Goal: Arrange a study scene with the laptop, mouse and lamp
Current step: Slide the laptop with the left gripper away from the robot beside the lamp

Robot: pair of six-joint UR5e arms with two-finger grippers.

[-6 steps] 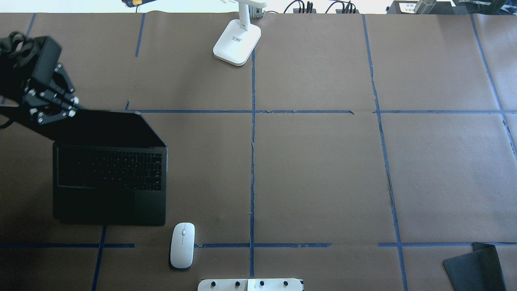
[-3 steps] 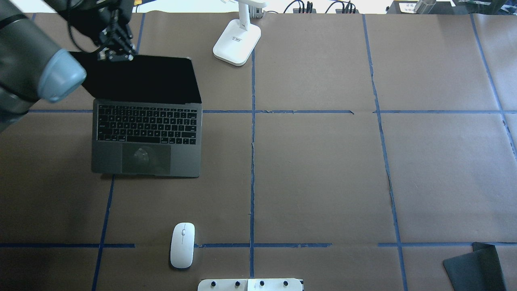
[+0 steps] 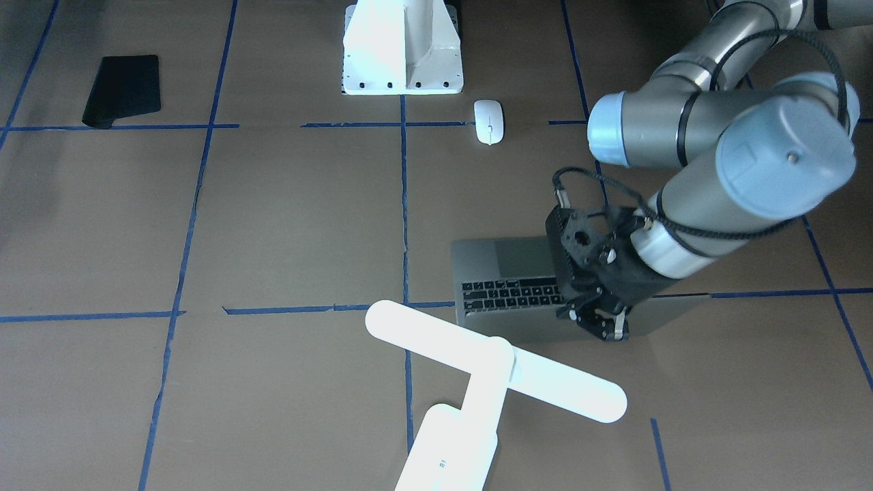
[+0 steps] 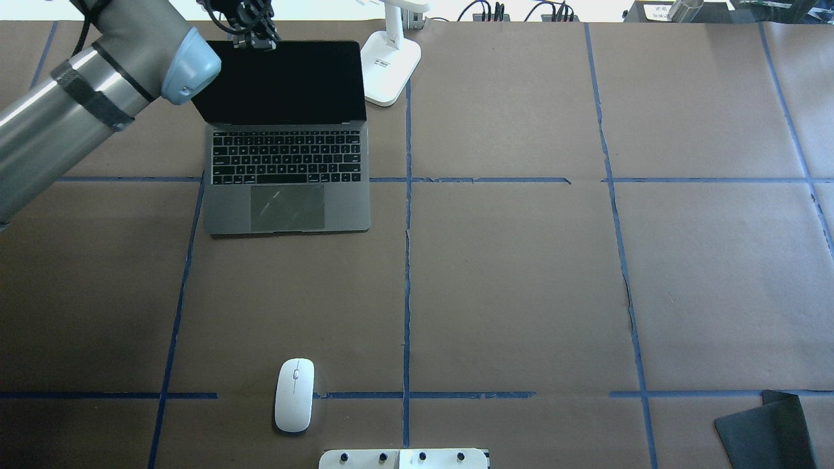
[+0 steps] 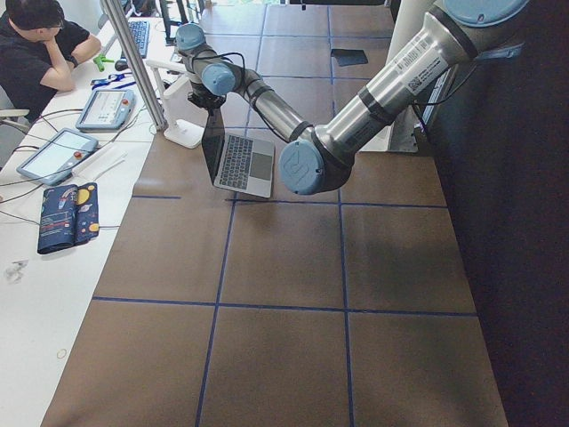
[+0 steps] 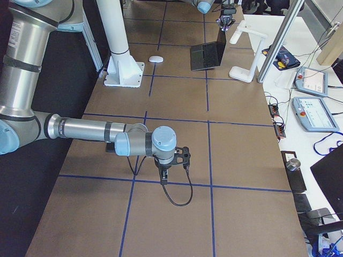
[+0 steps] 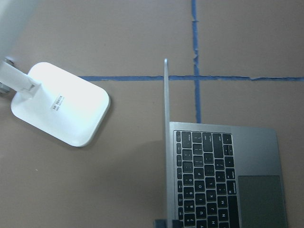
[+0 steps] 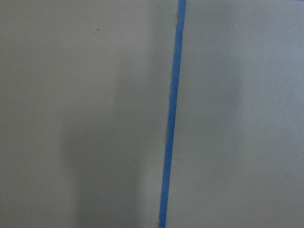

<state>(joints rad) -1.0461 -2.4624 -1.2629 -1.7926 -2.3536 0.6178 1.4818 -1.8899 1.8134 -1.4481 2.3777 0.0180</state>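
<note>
Left pincer (image 4: 256, 43) clamps your laptop (image 4: 287, 210) by the lid's top edge; lamp (image 4: 391, 71) base just beside the laptop, mouse (image 4: 294, 395) well apart.

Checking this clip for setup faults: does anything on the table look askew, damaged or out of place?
Nothing spilled or broken. The laptop sits square to the tape grid, its lid pinched by the left tool. The mouse lies far from it, and the black mat looks folded at one corner.
</note>
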